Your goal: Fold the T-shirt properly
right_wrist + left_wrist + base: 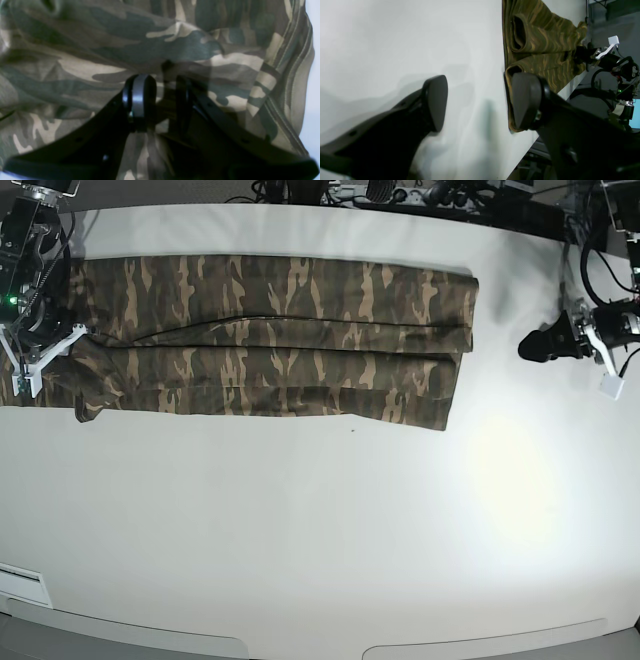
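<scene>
The soft camouflage T-shirt (270, 340) lies as a long folded strip on the white bench (320, 530), its one end under the open right pincer (160, 97) probably for the next fold, while the left pincer (480, 105) gapes empty beside the other end.

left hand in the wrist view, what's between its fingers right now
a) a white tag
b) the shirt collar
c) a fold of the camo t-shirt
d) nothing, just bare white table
d: the left hand stands wide open over the bare white table, and the camouflage T-shirt lies beyond it, its near edge beside one finger but not between the two.
</scene>
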Available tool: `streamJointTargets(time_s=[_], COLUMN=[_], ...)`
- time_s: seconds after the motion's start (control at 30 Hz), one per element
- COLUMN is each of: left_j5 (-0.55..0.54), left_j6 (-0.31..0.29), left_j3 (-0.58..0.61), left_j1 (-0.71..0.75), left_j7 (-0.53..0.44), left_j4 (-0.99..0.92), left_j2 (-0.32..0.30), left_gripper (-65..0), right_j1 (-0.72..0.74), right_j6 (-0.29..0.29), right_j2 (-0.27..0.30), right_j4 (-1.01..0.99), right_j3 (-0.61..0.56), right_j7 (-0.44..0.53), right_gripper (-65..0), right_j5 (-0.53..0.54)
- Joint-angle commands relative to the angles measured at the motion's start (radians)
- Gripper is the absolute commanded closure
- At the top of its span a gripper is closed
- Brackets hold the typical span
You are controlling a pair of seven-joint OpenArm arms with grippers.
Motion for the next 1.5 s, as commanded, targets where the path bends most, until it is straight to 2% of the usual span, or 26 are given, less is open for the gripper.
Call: streamJointTargets(time_s=[0.0, 0.33, 0.53, 0.8, 0.97, 1.13, 1.33, 1.47], left_j5=[0.036, 0.036, 0.180, 0.266, 0.283, 0.282, 0.257, 0.245], left_j6=[0.008, 0.010, 0.065, 0.084, 0.084, 0.084, 0.083, 0.082], left_j3=[0.004, 0.136, 0.140, 0.230, 0.272, 0.274, 0.279, 0.289], left_j1=[0.002, -0.057, -0.090, -0.102, -0.103, -0.100, -0.069, -0.061], left_j7=[0.033, 0.033, -0.029, -0.047, -0.046, -0.023, -0.020, -0.019], left_j4=[0.007, 0.097, 0.101, 0.101, 0.101, 0.102, 0.104, 0.104], left_j2=[-0.011, 0.051, 0.129, 0.232, 0.269, 0.278, 0.236, 0.236], left_gripper=[-42.4, -42.4, -42.4, -42.4, -42.4, -42.4, -42.2, -42.2], right_j1=[0.003, 0.003, 0.003, 0.003, 0.003, 0.003, 0.003, 0.006], right_j6=[-0.003, -0.005, 0.001, 0.002, 0.001, 0.001, 0.001, 0.001], right_j2=[0.017, 0.017, 0.017, 0.017, 0.017, 0.017, 0.017, 0.017], right_j4=[0.016, 0.016, 0.016, 0.016, 0.016, 0.016, 0.016, 0.016], right_j3=[0.005, 0.005, 0.005, 0.005, 0.005, 0.005, 0.005, 0.005], right_j7=[-0.003, -0.008, -0.011, -0.011, -0.011, -0.010, -0.010, -0.007], right_gripper=[-21.3, -21.3, -21.3, -21.3, -21.3, -21.3, -21.3, -21.3], right_j5=[0.003, -0.002, -0.005, -0.006, -0.040, -0.043, -0.043, -0.042])
